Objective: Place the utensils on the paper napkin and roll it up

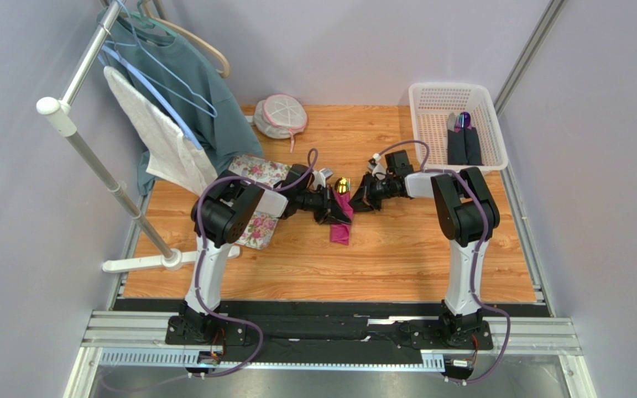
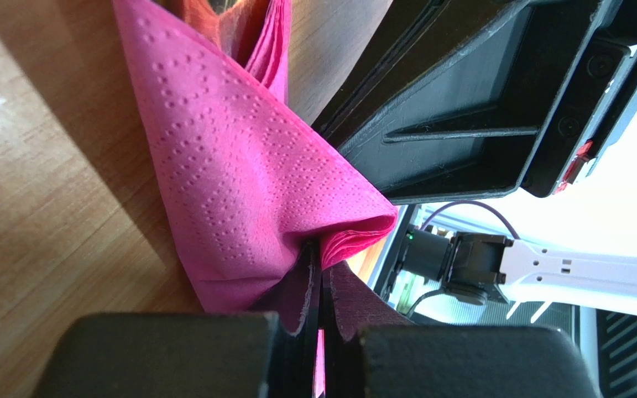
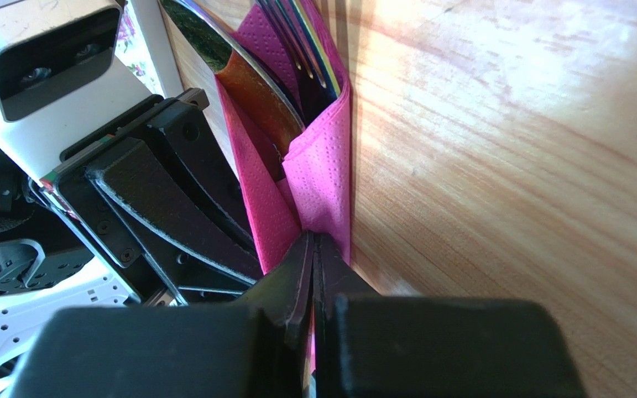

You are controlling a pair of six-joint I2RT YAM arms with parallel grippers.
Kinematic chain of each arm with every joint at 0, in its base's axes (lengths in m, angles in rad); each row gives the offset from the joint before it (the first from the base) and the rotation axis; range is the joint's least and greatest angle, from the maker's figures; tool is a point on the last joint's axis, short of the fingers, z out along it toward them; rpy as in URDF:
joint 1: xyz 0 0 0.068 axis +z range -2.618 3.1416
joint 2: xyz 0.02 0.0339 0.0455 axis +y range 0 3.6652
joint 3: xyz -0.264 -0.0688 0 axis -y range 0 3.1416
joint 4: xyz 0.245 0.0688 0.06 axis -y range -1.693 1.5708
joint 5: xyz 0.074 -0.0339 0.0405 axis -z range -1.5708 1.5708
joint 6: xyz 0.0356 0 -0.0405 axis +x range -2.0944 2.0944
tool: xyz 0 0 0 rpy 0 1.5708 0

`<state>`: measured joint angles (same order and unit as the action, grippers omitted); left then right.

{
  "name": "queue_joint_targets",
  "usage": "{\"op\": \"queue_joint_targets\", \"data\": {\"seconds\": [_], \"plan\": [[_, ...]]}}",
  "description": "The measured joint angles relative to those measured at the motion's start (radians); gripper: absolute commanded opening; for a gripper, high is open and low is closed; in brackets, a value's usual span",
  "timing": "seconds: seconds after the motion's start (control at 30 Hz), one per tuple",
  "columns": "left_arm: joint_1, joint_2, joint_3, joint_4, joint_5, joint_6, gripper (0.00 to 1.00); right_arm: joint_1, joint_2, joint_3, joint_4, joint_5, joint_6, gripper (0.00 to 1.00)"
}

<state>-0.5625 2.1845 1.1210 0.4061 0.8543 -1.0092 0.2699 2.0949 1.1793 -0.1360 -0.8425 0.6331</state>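
The magenta paper napkin (image 1: 340, 225) lies folded at the table's middle, wrapped round the gold utensils (image 1: 342, 186), whose shiny ends stick out at its far end. My left gripper (image 1: 336, 206) is shut on the napkin's right edge, nearer the front than my right gripper. My right gripper (image 1: 355, 202) is shut on its right flap (image 3: 322, 178). In the right wrist view the spoon bowl (image 3: 251, 87) and the fork tines (image 3: 301, 50) sit inside the fold. The two grippers face each other, almost touching.
A floral cloth (image 1: 257, 199) lies under the left arm. A white basket (image 1: 456, 124) with dark purple-tipped items stands at the back right. A clothes rack (image 1: 131, 108) with hanging garments stands at the left, a round mesh pouch (image 1: 282, 114) behind.
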Motion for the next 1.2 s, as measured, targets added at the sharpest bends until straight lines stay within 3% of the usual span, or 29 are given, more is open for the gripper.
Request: {"op": "queue_joint_targets", "data": {"seconds": [0.23, 0.37, 0.4, 0.47, 0.67, 0.77, 0.87, 1.2], "plan": [[0.0, 0.012, 0.0, 0.01, 0.001, 0.0, 0.03, 0.0, 0.0, 0.0, -0.002, 0.0, 0.003, 0.01], [0.002, 0.017, 0.0, 0.011, 0.002, 0.0, 0.21, 0.0, 0.0, 0.013, -0.031, 0.007, -0.004, 0.08], [0.002, 0.017, 0.0, 0.009, 0.002, -0.001, 0.28, 0.0, -0.002, 0.019, -0.047, 0.014, -0.01, 0.12], [0.002, 0.017, 0.003, 0.011, 0.009, -0.003, 0.32, -0.006, -0.007, 0.03, -0.078, 0.031, -0.024, 0.16], [0.002, 0.017, 0.017, 0.01, 0.036, -0.004, 0.47, -0.048, -0.036, 0.053, -0.201, 0.071, -0.074, 0.43], [0.001, 0.017, 0.022, 0.011, 0.047, -0.005, 0.52, -0.073, -0.05, 0.071, -0.24, 0.074, -0.09, 0.51], [0.001, 0.017, 0.029, 0.013, 0.063, -0.008, 0.59, -0.085, -0.057, 0.084, -0.251, 0.072, -0.092, 0.51], [0.001, 0.017, 0.034, 0.016, 0.079, -0.006, 0.6, -0.034, -0.055, 0.094, -0.286, 0.064, -0.115, 0.5]]}}
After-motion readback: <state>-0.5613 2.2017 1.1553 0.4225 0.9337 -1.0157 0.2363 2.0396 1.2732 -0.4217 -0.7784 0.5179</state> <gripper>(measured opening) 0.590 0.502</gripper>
